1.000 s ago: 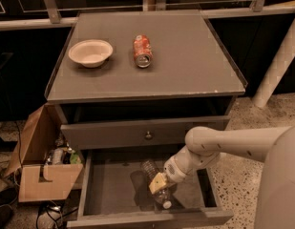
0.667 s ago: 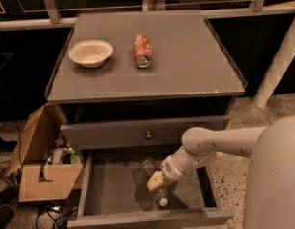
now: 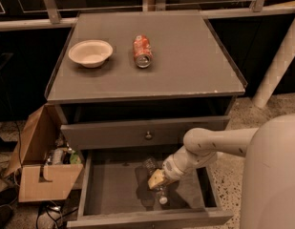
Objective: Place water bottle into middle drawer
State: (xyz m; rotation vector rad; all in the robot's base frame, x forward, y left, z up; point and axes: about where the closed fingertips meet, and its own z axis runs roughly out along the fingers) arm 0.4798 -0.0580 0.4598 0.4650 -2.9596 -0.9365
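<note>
The middle drawer [image 3: 109, 187] is pulled open below the cabinet top, its flat grey floor showing. The water bottle [image 3: 151, 166] is inside it, tilted, with its white cap [image 3: 162, 200] toward the drawer's front. My gripper [image 3: 156, 179] reaches in from the right on the white arm, low over the drawer floor. Its yellowish fingers are shut around the bottle's middle. The bottle's middle is hidden behind the fingers.
A white bowl [image 3: 90, 52] and an orange-red soda can [image 3: 142, 51] lie on the cabinet top [image 3: 194, 66]. The upper drawer front with a round knob [image 3: 148, 135] stands slightly out. An open cardboard box [image 3: 42, 175] with clutter sits on the floor at left.
My arm and gripper have shifted slightly left inside the drawer with the bottle. Nothing on the cabinet top has moved.
</note>
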